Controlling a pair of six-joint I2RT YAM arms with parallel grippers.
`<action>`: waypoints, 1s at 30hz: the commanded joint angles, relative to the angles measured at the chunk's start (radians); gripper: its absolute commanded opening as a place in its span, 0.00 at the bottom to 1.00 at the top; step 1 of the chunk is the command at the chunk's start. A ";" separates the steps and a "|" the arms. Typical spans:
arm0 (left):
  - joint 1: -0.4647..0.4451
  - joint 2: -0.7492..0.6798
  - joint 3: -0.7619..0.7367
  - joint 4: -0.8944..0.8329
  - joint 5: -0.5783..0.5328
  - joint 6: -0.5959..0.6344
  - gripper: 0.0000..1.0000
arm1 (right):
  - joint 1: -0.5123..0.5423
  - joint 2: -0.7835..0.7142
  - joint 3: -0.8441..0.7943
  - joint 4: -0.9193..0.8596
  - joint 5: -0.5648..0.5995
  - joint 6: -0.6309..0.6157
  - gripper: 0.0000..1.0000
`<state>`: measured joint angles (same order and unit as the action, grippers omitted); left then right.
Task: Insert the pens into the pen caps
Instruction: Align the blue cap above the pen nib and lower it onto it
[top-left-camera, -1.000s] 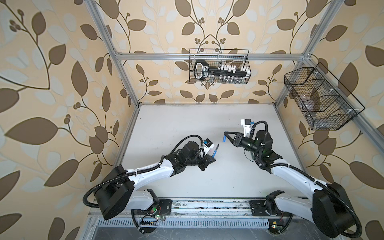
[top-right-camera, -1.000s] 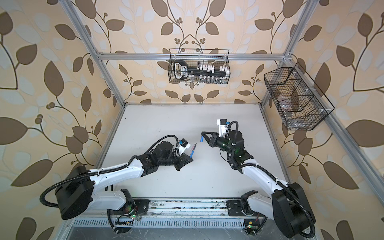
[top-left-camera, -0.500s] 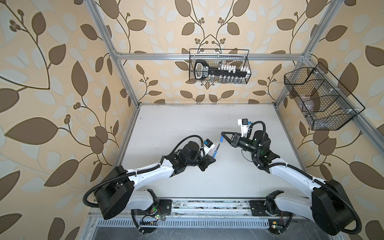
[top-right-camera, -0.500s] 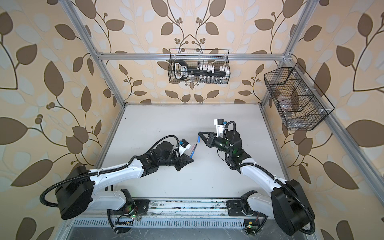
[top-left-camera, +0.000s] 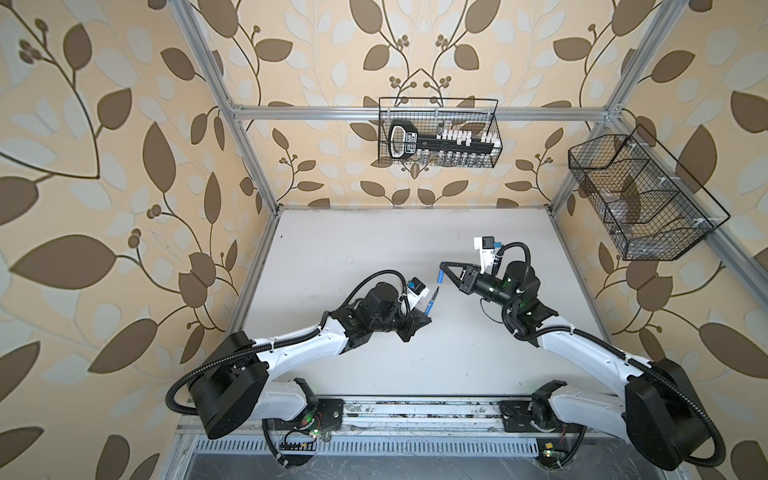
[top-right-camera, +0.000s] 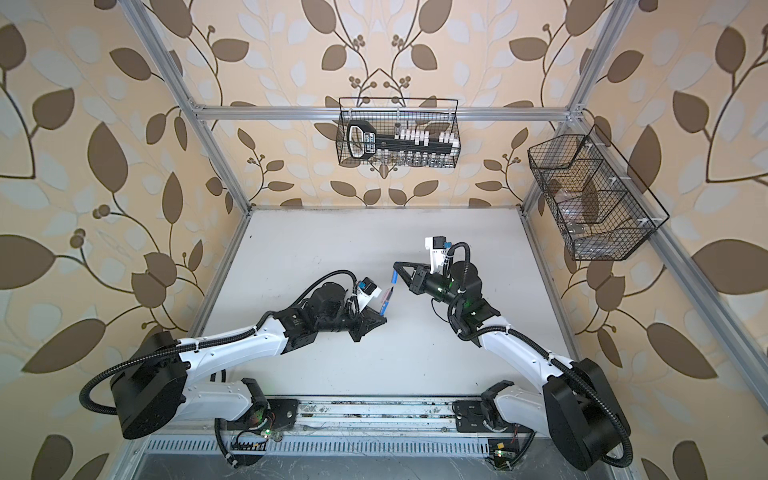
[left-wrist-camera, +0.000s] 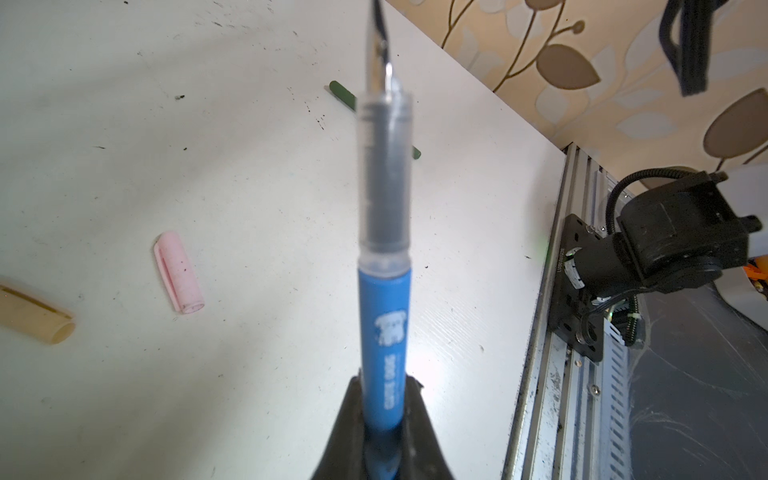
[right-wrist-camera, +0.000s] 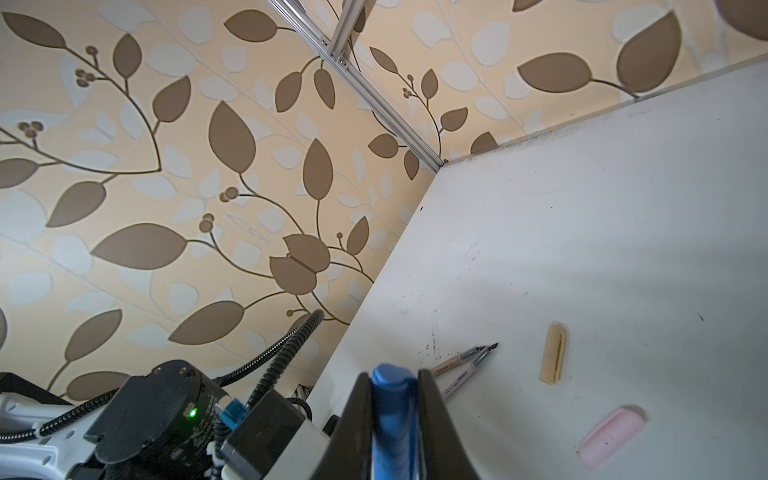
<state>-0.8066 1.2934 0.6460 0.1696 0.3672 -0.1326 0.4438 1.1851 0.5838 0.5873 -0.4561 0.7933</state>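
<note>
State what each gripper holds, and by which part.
Left gripper: blue pen, gripped at the rear of its blue barrel, tip pointing away. Right gripper: blue pen cap, pinched across its sides.

Bright, even light with soft shadows; the close blue pen (left-wrist-camera: 384, 324) looks blurred, and top views bend at edges.

right tool (top-left-camera: 443, 269) | shifted left | blue cap (top-left-camera: 439, 277) now nearer blue pen (top-left-camera: 432, 300) tip
</note>
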 joint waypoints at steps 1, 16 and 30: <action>-0.013 -0.029 0.033 0.042 0.032 0.002 0.00 | 0.014 -0.019 0.024 0.025 0.026 0.010 0.17; -0.013 -0.040 0.028 0.042 0.026 0.002 0.00 | 0.030 -0.050 0.002 0.002 0.055 -0.004 0.17; -0.013 -0.043 0.027 0.045 0.029 0.002 0.00 | 0.027 -0.046 0.004 -0.026 0.067 -0.023 0.17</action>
<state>-0.8066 1.2800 0.6460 0.1703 0.3672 -0.1329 0.4694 1.1385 0.5835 0.5610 -0.3996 0.7776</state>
